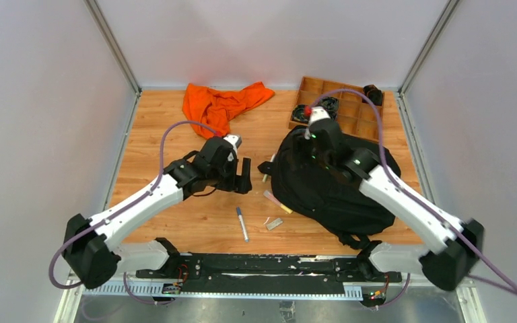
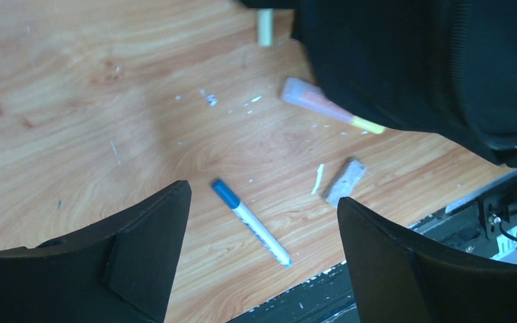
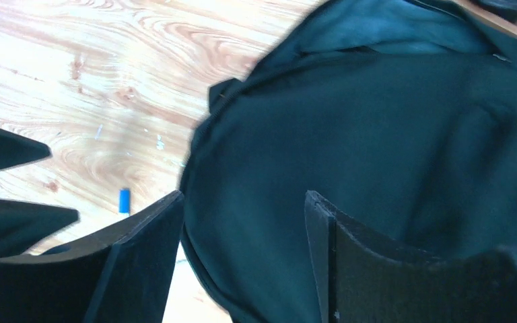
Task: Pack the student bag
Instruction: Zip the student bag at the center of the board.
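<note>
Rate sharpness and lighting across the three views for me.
Top external: evenly lit and sharp, with only soft shadows; the student bag reads as a near-featureless black mass. Left wrist: the marker and the table grain are crisp, with no glare. Right wrist: the softest view, table grain smeared, bag fabric tinted teal.

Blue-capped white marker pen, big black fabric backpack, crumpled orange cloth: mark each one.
Blue-capped white marker pen [image 2: 252, 227]: left wrist view, on its white barrel.
Big black fabric backpack [image 1: 309, 187]: top external view, on its front panel.
Crumpled orange cloth [image 1: 219, 104]: top external view, on its bunched middle.
</note>
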Tool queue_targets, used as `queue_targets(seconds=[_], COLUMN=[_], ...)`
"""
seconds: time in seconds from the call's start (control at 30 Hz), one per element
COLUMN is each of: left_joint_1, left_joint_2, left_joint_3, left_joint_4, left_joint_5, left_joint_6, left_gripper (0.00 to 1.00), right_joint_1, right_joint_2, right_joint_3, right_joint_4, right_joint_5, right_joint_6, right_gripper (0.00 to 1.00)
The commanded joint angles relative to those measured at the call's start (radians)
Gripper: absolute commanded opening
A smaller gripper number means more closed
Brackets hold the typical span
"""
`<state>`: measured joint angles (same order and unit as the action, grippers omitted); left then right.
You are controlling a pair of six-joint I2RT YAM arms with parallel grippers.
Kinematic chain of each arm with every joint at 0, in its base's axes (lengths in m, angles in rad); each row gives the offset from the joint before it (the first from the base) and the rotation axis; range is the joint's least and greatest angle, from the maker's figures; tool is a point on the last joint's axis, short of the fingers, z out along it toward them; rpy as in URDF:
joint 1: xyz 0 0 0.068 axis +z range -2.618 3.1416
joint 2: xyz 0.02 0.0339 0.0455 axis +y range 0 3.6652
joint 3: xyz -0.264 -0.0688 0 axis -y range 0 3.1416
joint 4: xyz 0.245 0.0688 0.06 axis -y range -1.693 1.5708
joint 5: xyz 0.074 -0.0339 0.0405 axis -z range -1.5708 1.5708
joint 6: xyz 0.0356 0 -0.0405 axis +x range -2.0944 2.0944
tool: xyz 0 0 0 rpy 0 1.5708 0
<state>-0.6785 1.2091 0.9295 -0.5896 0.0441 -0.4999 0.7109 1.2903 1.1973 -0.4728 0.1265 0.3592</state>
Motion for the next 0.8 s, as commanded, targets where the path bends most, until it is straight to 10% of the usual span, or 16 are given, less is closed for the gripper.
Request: queue_targets(seconds=[0.0,0.47,0.77], left_joint_1=[-0.125,-0.635,-0.687], left_joint_2=[-0.089,0.417,0.697], left_joint_3=[0.096,0.485,0.7], left_joint_4=[0.008,0.187,0.079], left_joint_5=[-0.193,-0.468,-0.572], left_joint_6=[0.054,0.145,0.012], left_gripper=[0.86,0.81,0.71], right_joint_1=[-0.049,-0.742,-0.742], right_joint_2=[-0.289,-0.528,-0.476], right_joint_3=[-0.143,-0.315,-0.272], right_joint_4=[-0.09,-0.321,-0.276], right_joint_5=[0.191,-0.075,-0.056], right_joint_6=[0.005,0.227,0.198], right_gripper=[0.7,0.63,0.63])
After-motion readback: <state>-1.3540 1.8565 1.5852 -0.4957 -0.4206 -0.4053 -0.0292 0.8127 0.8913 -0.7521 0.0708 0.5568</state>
